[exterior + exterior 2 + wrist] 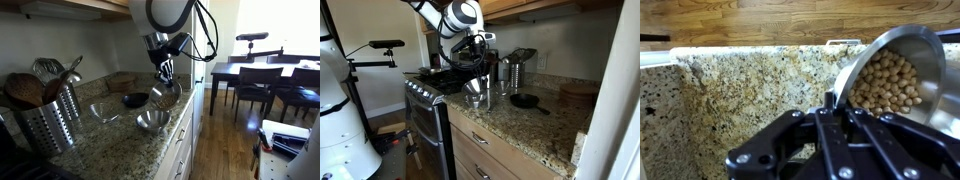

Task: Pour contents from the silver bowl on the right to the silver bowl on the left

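Gripper point(837, 104) almost closed, fingers pinching the rim of held silver bowl point(895, 70). Bowl is lifted clear of granite counter point(750, 90) and tilted steeply, mouth toward wrist cam. Chickpeas point(885, 85) inside, piled against the lower wall. In both exterior views the bowl hangs just above second silver bowl point(152, 121), which sits on the counter. Glass bowl point(103, 112) and utensil holder point(50, 122) stand farther along.

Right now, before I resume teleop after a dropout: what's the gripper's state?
Gripper: closed, jaws clamped on the rim of the silver bowl, which holds chickpeas.
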Robot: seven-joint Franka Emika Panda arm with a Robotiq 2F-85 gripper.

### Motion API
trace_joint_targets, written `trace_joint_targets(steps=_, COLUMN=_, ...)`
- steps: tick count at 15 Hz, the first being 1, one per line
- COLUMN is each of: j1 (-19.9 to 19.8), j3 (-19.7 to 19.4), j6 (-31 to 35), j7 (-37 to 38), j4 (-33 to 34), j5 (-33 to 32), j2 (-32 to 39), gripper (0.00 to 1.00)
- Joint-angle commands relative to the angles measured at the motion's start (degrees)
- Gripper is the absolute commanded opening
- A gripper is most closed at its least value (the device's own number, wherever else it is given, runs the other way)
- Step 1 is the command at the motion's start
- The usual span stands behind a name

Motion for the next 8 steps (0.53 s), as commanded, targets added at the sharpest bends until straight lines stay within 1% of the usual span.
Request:
trace_joint_targets(steps=1, j1=1.34, j3=0.7, j6=-4.2, j7=1.51, j4=2.2, j5=-3.11, j2=-0.34, gripper=0.08)
trace_joint_targets(steps=8, j1=3.1, j3=2.36, j6=-8.86, j7=1.97, j4=7.17, j5=-9.0, j2=3.79, gripper=0.08)
